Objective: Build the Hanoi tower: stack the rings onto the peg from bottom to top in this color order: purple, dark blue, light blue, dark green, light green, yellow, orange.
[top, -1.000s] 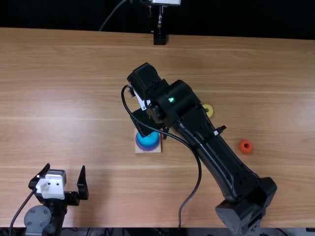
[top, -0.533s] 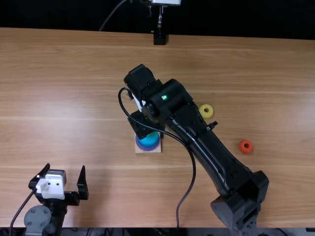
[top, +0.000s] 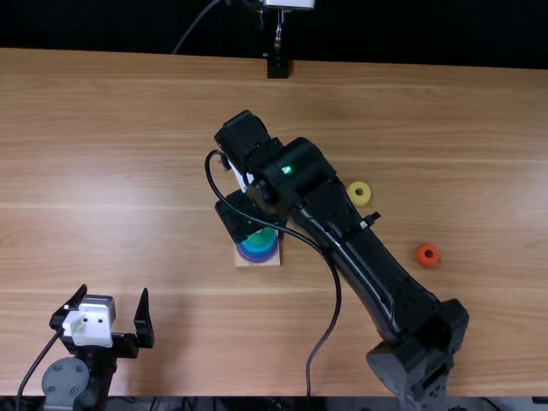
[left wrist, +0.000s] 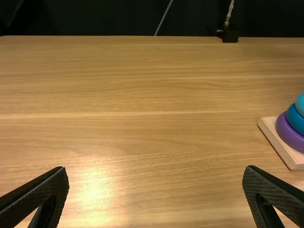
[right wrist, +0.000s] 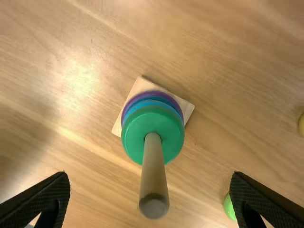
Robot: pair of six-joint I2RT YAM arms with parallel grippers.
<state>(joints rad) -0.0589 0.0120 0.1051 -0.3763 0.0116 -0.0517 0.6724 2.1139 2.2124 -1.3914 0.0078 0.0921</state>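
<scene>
My right gripper (top: 244, 214) hangs over the peg's base (top: 257, 263); in the right wrist view the gripper (right wrist: 149, 178) is open, its fingers either side of the peg (right wrist: 154, 175). Around the peg lies the dark green ring (right wrist: 153, 126), above light blue (right wrist: 142, 106), dark blue and purple (right wrist: 124, 114) rings. The light green ring (right wrist: 229, 207) is on the table beside one finger. Yellow (top: 359, 193) and orange (top: 427, 255) rings lie right of the base. My left gripper (top: 111, 304) stands open at the near left; its wrist view shows the gripper (left wrist: 156, 171) with nothing between its fingers.
The right arm crosses from the near right over the table (top: 154, 180), close by the yellow ring. A black stand (top: 277, 65) rises at the far edge, and the left arm's base side is at the near left.
The right arm has shifted slightly left, uncovering more of the yellow ring. Green now shows on top of the stack, where blue showed before. The left arm has kept still.
</scene>
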